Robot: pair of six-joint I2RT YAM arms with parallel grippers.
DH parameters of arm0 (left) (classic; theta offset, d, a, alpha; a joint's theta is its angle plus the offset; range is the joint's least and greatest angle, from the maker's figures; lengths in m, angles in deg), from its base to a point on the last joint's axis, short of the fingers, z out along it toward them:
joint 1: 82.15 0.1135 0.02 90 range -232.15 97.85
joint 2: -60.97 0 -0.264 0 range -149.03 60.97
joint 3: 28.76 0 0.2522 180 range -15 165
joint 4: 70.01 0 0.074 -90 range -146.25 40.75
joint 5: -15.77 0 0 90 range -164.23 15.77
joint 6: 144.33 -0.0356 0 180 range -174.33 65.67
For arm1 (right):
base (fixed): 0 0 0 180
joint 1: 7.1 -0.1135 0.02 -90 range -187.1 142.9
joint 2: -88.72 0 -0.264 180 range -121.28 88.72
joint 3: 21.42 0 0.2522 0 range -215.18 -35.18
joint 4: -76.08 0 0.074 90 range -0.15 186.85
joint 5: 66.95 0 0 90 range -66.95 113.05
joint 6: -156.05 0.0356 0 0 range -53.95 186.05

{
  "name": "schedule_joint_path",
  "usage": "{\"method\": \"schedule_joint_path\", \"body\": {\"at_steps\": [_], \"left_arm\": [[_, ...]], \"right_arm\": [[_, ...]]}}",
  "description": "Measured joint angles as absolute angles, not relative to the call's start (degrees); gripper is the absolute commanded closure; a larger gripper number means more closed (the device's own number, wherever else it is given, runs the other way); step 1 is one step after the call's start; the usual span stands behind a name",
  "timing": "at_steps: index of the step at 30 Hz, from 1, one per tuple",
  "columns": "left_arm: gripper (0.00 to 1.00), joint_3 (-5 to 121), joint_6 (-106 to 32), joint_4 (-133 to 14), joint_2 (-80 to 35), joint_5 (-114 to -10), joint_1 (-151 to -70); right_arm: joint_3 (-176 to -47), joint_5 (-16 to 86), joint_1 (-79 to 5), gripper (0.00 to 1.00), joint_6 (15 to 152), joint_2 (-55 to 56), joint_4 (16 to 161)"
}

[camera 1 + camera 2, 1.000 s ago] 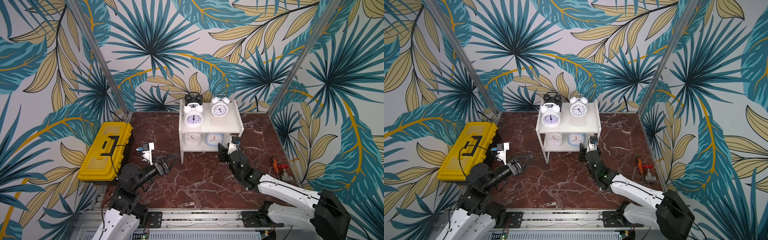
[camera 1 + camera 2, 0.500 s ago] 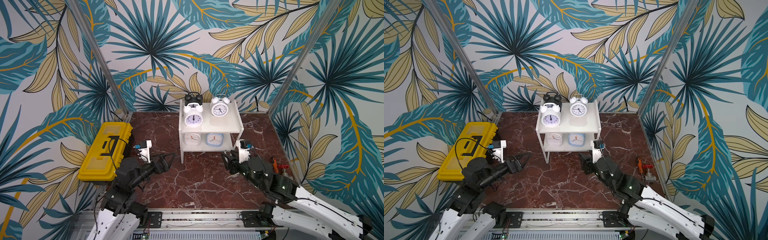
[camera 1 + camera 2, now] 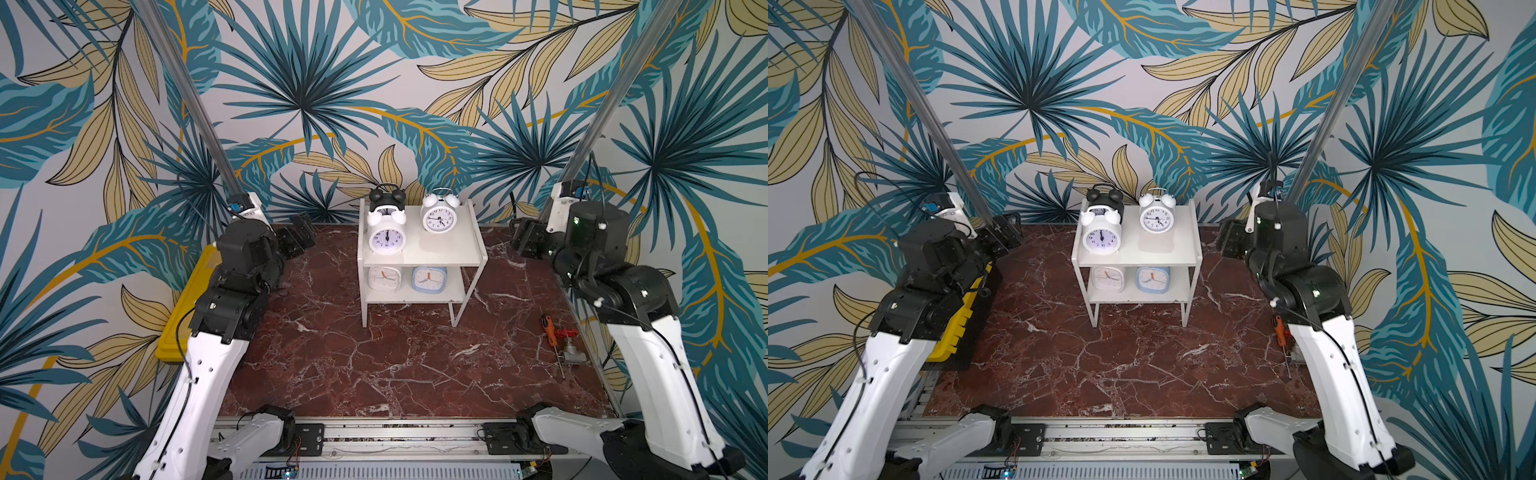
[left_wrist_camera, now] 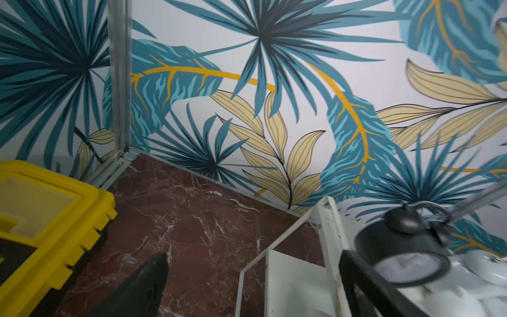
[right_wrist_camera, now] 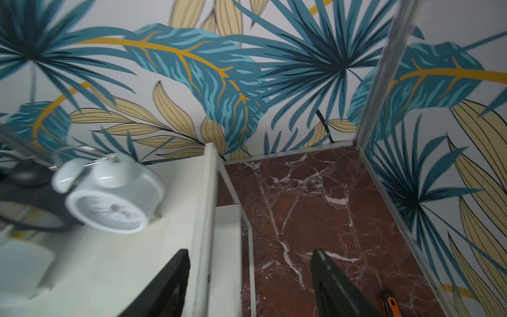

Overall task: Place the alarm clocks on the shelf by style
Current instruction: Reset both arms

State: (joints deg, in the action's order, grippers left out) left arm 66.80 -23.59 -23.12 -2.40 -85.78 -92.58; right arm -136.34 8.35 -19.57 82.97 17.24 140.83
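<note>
The white shelf (image 3: 461,245) stands mid-table in both top views. Its top board holds a black twin-bell clock (image 3: 386,198), a white one (image 3: 386,239) in front of it and another white one (image 3: 438,216). A white square clock (image 3: 384,279) and a light blue one (image 3: 429,280) sit on the lower board. My left gripper (image 3: 301,235) hangs open left of the shelf, touching nothing. On the shelf's other side my right gripper (image 3: 524,239) is open and empty too. The left wrist view has the black clock (image 4: 397,247) close by; the right wrist view shows a white twin-bell clock (image 5: 109,197).
A yellow toolbox (image 4: 41,219) lies at the table's left edge, largely behind my left arm in the top views. An orange-handled screwdriver (image 3: 549,330) and a red-handled valve (image 3: 570,349) lie near the right edge. Metal posts stand at the back corners.
Both arms have risen from low near the shelf's front to up beside its top board, one on each side. Both grippers have opened wider.
</note>
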Motion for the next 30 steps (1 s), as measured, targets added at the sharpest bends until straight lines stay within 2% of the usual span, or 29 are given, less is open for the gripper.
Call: {"method": "schedule_joint_path", "body": {"at_steps": [3,4,5,7,13,19,24,30], "left_arm": [[0.00,65.75,-24.46,-24.24,-8.04,-87.42,-89.35],[0.00,64.09,-24.99,-25.66,-9.42,-88.56,-88.32],[0.00,61.88,-25.60,-27.15,-10.31,-89.89,-87.53],[0.00,56.26,-26.85,-30.77,-11.19,-92.78,-86.57],[0.00,30.93,-34.50,-50.36,-12.08,-99.51,-84.95],[0.00,13.73,-41.58,-70.23,-15.43,-103.81,-84.23],[0.00,8.68,-42.93,-82.25,-15.99,-101.56,-84.15],[0.00,8.18,-45.36,-93.00,-17.17,-97.10,-84.12]], "right_arm": [[-125.92,13.36,-10.06,0.23,86.34,16.47,135.28],[-120.10,14.06,-7.42,0.18,88.26,17.65,132.50],[-114.77,13.91,-5.75,0.06,89.73,19.14,130.14],[-105.85,12.77,-4.40,0.01,91.06,22.37,126.44],[-91.76,1.78,-4.40,0.01,91.76,26.17,118.36],[-73.83,-5.04,-4.44,0.01,90.27,25.04,104.39],[-56.59,-7.43,-4.40,0.00,87.56,25.74,86.84],[-53.00,0.09,-4.40,0.01,82.21,19.20,61.68]]}}
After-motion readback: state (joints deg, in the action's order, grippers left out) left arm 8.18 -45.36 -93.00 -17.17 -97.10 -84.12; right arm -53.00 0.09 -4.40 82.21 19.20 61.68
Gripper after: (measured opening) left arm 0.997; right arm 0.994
